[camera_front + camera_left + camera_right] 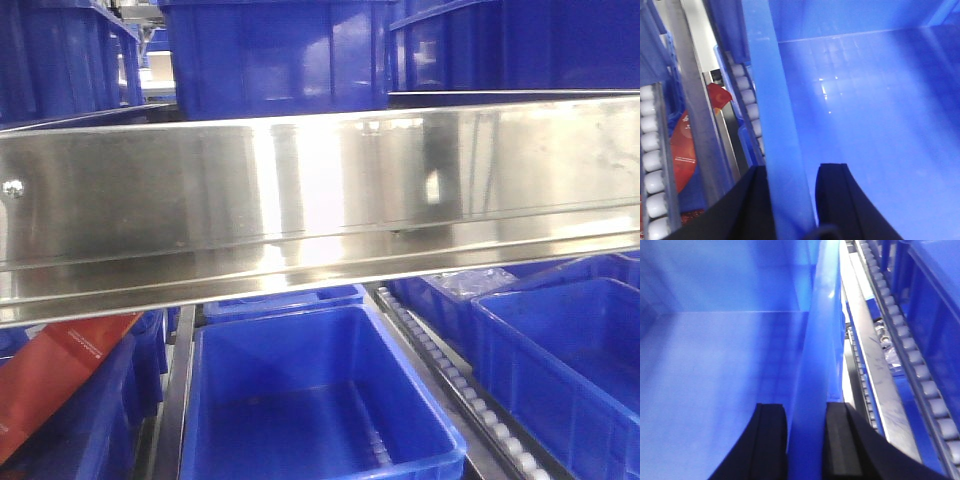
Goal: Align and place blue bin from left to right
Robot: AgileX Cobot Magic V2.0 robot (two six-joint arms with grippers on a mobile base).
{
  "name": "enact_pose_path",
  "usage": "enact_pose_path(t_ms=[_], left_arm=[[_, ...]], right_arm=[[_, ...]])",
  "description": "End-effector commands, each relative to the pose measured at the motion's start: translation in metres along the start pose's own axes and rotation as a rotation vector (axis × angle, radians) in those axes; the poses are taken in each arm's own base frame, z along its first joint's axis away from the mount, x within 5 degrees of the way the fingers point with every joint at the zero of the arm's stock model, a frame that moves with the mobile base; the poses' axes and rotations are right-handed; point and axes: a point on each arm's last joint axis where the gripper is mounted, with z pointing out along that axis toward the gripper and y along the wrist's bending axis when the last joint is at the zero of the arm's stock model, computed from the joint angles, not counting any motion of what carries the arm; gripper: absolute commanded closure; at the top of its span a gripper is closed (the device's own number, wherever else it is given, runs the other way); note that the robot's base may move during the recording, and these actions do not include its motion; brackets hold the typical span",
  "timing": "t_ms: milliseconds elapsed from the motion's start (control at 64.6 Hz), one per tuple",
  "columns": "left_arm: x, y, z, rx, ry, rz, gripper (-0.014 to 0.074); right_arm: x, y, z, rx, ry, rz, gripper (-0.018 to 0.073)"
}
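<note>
**2 pincers on the blue bin, little room to either side**

At far left a red pack (685, 150) lies beside a roller track (650, 165). Next, the left pincer (796, 172) straddles the left wall of the blue bin (320, 400), 1 pad outside and 1 inside. It looks clenched on the wall, though blur hides the inner contact. The bin sits empty in the middle lane of the lower shelf, under a steel beam (320, 210). The right pincer (805, 412) grasps the right wall, pads pressed to both faces. Beyond it run a second roller track (920, 370) and a neighbouring bin (570, 350).

Risks, as I judge them:
- Uneven travel of the 2 arms would skew the bin and wedge it against a rail.
- Too high a lift would strike the beam.
- The thin, smooth walls could slip from the pads.
</note>
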Motion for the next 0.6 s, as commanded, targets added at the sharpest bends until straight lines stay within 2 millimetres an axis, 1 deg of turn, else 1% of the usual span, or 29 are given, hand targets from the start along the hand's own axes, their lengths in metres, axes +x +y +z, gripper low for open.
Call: enact_pose_path(t_ms=[0,588], left_arm=[[-0.0091,-0.0019,-0.0188,0.028,-0.110,0.015,0.0706],[-0.0091,-0.0019,-0.0188,0.028,-0.110,0.015,0.0706]], right_arm=[[-0.0139,-0.0002,-0.0176,-0.006,-0.141,-0.031,0.0711],[-0.0139,-0.0002,-0.0176,-0.006,-0.141,-0.031,0.0711]])
